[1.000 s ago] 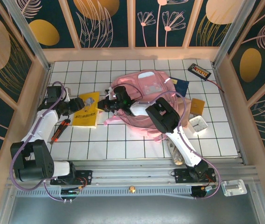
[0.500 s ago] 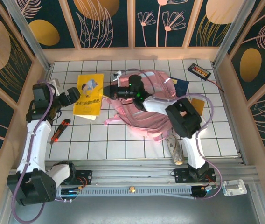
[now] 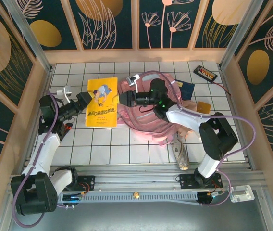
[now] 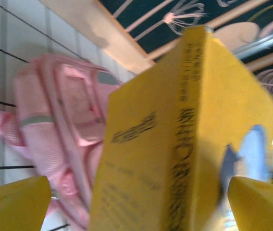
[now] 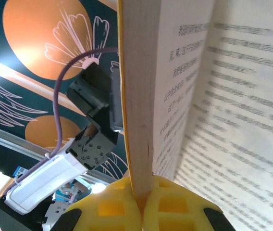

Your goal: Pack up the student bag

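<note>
Left gripper [image 3: 80,102] now stands wide open, its fingers either side of the yellow book [image 3: 103,102] with no pinch on it; a second ago it was half closed. Right gripper [image 3: 127,98] is clamped tight on the book's opposite edge and carries it alone, shifted toward the table's far edge. Student bag [image 3: 143,122] is slumped mid-table, just beside the book. Handover is still under way; book not yet in bag.
</note>
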{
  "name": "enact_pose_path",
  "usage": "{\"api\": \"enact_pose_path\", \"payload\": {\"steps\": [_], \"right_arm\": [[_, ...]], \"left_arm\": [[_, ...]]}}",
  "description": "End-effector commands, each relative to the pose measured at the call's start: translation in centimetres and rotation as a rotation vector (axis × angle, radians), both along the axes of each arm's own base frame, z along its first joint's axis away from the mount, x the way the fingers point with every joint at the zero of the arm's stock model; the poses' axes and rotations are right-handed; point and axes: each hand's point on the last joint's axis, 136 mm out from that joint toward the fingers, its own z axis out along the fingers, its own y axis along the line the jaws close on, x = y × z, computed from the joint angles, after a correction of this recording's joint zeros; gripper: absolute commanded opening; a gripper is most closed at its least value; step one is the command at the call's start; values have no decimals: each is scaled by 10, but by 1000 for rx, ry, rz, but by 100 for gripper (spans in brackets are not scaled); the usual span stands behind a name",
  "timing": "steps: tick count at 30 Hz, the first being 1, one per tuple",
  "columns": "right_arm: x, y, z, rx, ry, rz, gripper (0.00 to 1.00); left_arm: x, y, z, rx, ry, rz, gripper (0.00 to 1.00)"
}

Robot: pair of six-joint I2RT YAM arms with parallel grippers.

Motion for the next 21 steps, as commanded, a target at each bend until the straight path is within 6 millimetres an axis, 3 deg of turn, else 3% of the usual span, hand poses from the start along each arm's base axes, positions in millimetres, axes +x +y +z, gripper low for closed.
{"api": "enact_pose_path", "payload": {"steps": [1,4,8,9,11,12,15,17,19,21], "right_arm": [[-16,-2,27,74,-101,37,0],[-13,-1,23,75,-84,36,0],[-7,-1,10,40,-60,22,0],[-5,-2,6,29,-51,18,0],[-1,-4,-3,4,-36,5,0],[2,-7,-8,-15,-34,-12,12],[9,-17,-31,-115,-44,-86,64],[11,-25,-45,-186,-61,-129,86],[8,-29,-53,-218,-75,-129,99],[6,-29,-57,-227,-79,-115,99]], "left_arm": [[-14,-22,20,-65,-77,-130,87],[-17,-27,13,-78,-63,-151,75],[-19,-30,11,-88,-62,-168,34],[-19,-30,12,-94,-62,-171,16],[-20,-31,15,-110,-74,-182,2],[-21,-31,18,-121,-78,-187,0],[-20,-32,25,-145,-87,-192,0],[-19,-33,31,-148,-94,-203,0],[-19,-36,37,-152,-102,-220,0],[-19,-40,43,-161,-110,-233,0]]}}
